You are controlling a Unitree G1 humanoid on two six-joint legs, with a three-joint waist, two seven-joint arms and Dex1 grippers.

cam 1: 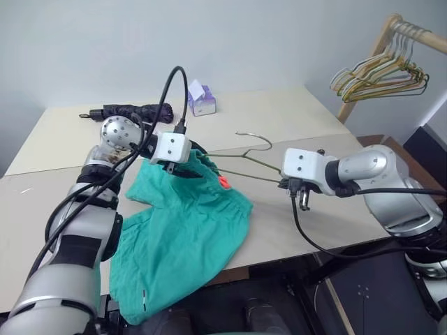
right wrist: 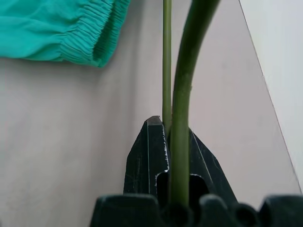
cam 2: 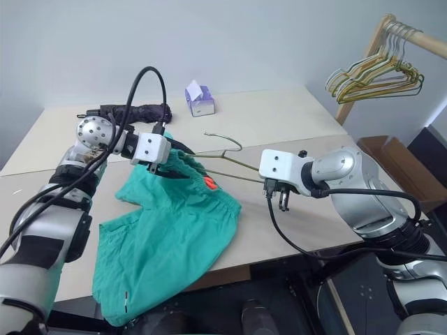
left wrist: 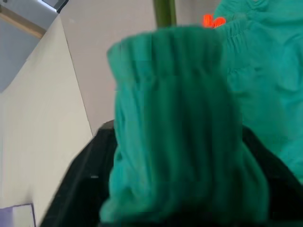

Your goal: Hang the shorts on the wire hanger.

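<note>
Teal fabric, the shorts (cam 1: 183, 237), are spread near the front edge of the table (cam 1: 279, 118), one leg draped over that edge; the waistband is lifted at the middle of the table.

Left gripper (cam 2: 170, 169): the waistband is between its fingers (left wrist: 78, 189), still open but closing, with gathered cloth bunched thickly across them.

Hanger (cam 1: 246, 162): thin olive-grey wire, held above the table's middle, hook toward the rear edge, one end reaching into the raised waistband beside the orange tag (cam 1: 223, 181).

Right gripper (cam 1: 288, 183): clenched on the hanger's wire at its right end, both strands clamped between the black fingers (right wrist: 151, 151).

Risks, judged:
- Only one side of the waistband may be caught, so the wire could pass outside the opening.
- The wire may twist in the narrow clamp under the cloth's weight.
- The draped leg may drag the shorts over the front edge if released early.

Views compared: the clamp on two strands is made plain by the right wrist view; the bunched cloth over the fingers by the left wrist view. The hanger's whole outline and the draped leg are given by the head views.
</note>
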